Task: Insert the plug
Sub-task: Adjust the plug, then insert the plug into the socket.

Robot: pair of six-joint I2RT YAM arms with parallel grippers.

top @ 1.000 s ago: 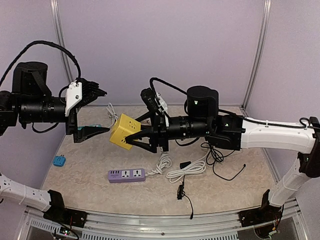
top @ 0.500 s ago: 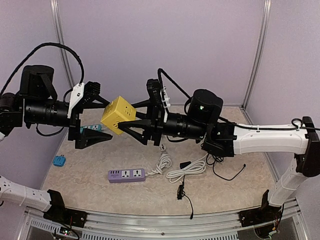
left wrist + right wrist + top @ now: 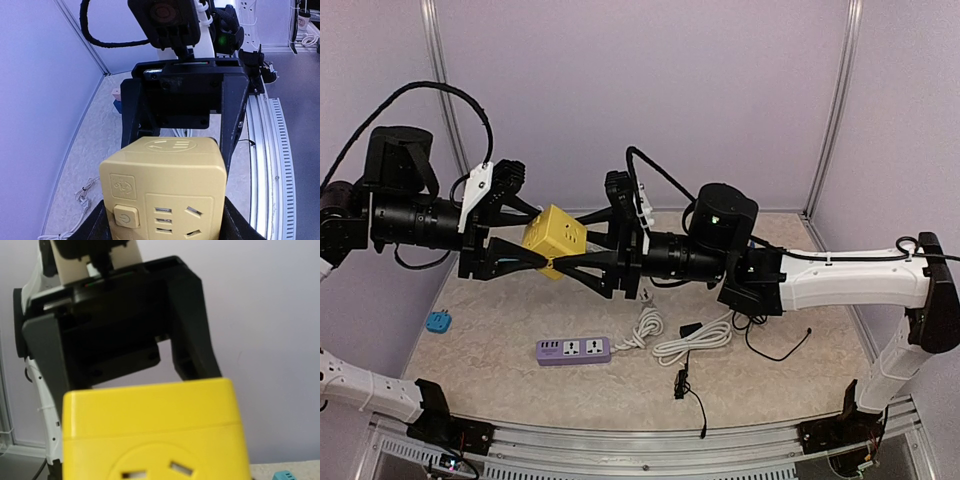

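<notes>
You have the yellow cube-shaped plastic socket adapter (image 3: pixel 554 241) up in the air above the tabletop (image 3: pixel 790 390), caught between your two arms at the left of centre. Your right gripper (image 3: pixel 572 245) reaches in from the right, and its black fingers (image 3: pixel 588 274) clamp the cube above and below. Your left gripper (image 3: pixel 538 240) meets it from the opposite side, fingers (image 3: pixel 515 262) closed on the cube. Both grippers hold it. In your left wrist view the cube (image 3: pixel 162 192) shows its power button, its slots and an embossed face on top, with the right gripper's black frame just behind it. Below, on the tabletop, lie a purple power strip (image 3: pixel 573 350), a coiled white cable (image 3: pixel 690 340) beside it, and a small blue block (image 3: pixel 438 322) well off to the left.
</notes>
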